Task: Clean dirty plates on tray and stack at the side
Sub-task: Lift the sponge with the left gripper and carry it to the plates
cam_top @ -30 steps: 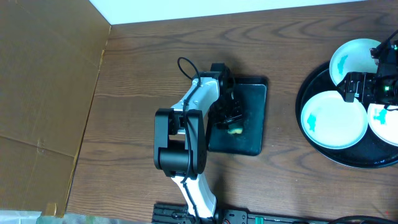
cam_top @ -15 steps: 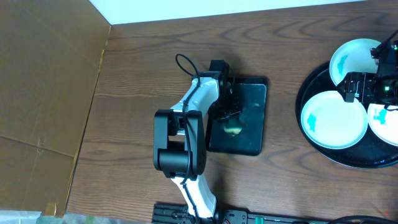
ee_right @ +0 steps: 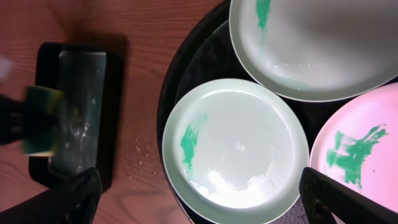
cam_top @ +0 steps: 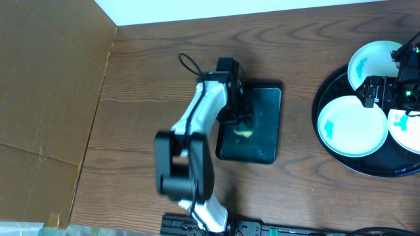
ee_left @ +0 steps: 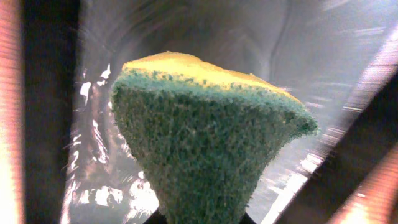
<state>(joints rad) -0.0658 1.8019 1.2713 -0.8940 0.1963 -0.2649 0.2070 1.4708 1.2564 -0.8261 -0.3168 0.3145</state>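
Green-and-yellow sponge (ee_left: pixel 205 137) pinched by left pincer (cam_top: pixel 241 124) over small rectangular tray (cam_top: pixel 264 141), right pincer (ee_right: pixel 199 186) spread above dirty plates (ee_right: pixel 236 149), round black tray (ee_right: pixel 198 59) at 3 o'clock

The left arm (cam_top: pixel 197 111) has white links and bulky black joints, a thin black cable (cam_top: pixel 186 65) looping at its wrist; the right hand (ee_right: pixel 199 193) has matte black fingers (ee_right: pixel 68 202)

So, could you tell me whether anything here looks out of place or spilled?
The far plate overhangs the round tray's rim instead of lying inside it. All three carry green smears; nothing else stands out.
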